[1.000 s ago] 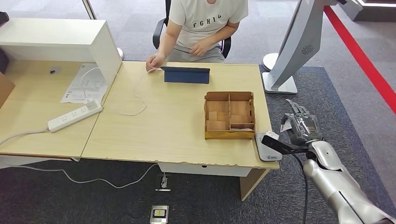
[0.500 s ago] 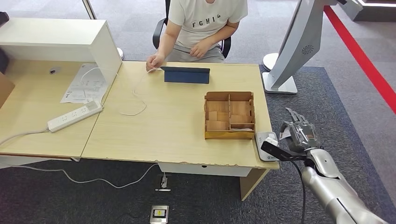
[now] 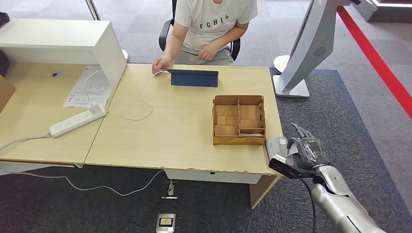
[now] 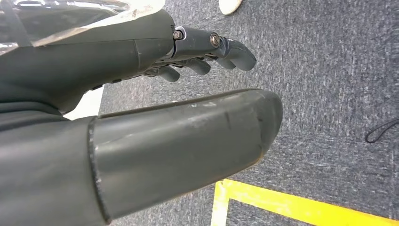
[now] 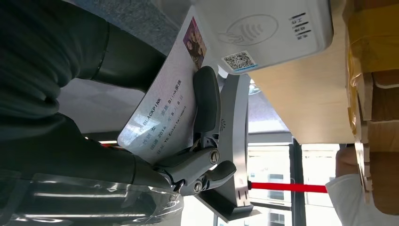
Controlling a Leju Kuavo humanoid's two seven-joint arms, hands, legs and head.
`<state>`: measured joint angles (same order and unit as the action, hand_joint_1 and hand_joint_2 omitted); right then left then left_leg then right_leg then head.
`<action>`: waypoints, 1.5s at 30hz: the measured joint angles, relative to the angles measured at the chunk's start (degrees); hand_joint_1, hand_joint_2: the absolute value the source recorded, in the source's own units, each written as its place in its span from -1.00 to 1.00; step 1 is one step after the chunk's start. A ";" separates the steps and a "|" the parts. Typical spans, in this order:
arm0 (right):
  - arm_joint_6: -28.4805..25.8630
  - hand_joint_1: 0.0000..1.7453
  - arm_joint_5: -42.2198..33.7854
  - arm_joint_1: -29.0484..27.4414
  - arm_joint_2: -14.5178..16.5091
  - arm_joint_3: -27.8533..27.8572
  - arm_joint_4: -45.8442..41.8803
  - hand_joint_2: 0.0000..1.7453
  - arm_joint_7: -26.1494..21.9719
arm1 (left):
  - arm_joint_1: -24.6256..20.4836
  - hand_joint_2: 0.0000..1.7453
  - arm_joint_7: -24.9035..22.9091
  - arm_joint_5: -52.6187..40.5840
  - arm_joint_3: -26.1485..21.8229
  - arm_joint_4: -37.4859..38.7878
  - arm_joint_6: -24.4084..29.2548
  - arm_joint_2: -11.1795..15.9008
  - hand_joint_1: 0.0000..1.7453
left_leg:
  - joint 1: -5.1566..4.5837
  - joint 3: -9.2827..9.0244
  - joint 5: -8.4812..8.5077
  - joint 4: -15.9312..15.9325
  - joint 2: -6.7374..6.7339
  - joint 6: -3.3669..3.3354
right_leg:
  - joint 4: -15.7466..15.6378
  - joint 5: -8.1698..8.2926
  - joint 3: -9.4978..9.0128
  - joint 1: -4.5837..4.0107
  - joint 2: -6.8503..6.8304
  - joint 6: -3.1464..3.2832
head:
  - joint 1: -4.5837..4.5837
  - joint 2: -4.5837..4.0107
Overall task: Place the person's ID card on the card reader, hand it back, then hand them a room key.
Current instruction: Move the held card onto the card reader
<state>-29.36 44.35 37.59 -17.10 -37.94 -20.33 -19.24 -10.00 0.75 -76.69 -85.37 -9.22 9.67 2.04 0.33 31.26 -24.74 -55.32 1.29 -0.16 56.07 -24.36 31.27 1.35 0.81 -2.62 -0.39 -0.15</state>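
At the lower right of the head view, the right hand (image 3: 305,151) pinches the ID card (image 5: 162,101) between thumb and a finger, the card's far edge just at the white card reader (image 5: 263,33) on the desk (image 3: 184,121) corner. Above the reader sits a wooden box (image 3: 238,119). The left hand (image 4: 141,117) holds nothing, fingers loosely curled over grey carpet (image 4: 329,84).

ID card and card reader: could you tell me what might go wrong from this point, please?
The card reader sits at the desk corner, so a push from the right hand might shove it off. The ID card is pinched near one end and touches only the reader's edge; it could tilt or slip to the floor if released now.
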 joint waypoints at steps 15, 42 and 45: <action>-0.90 1.00 -1.80 -2.29 0.83 0.05 0.00 1.00 -0.06 | 0.00 -1.00 -0.89 -0.13 0.00 0.00 -0.73 0.39 -1.00 | 0.01 -0.10 0.00 0.00 -0.03 0.00 | -0.01 0.00 -0.06 -0.01 0.00 0.00 | 0.00 0.00; 2.95 1.00 -1.48 15.47 6.66 -1.62 -8.07 1.00 -2.09 | -0.05 -1.00 -1.24 -3.35 0.01 0.00 -5.00 0.74 -1.00 | 0.01 -0.01 0.05 0.00 -0.02 0.01 | 0.05 0.07 -0.01 -0.02 0.00 0.01 | -0.01 0.00; 5.61 1.00 1.77 18.49 8.69 -2.74 -7.27 1.00 0.99 | -0.05 -1.00 -0.64 -4.15 0.07 0.00 -5.15 0.91 -1.00 | 0.03 0.00 0.06 0.00 -0.02 0.02 | 0.06 0.07 0.00 -0.03 0.00 0.01 | -0.01 0.00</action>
<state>-23.75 46.12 56.08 -8.41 -40.68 -27.59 -18.25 -10.05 0.11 -80.84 -85.30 -9.22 4.52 2.95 0.36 31.26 -24.69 -55.32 1.27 -0.14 56.13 -24.29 31.27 1.32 0.82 -2.61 -0.40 -0.15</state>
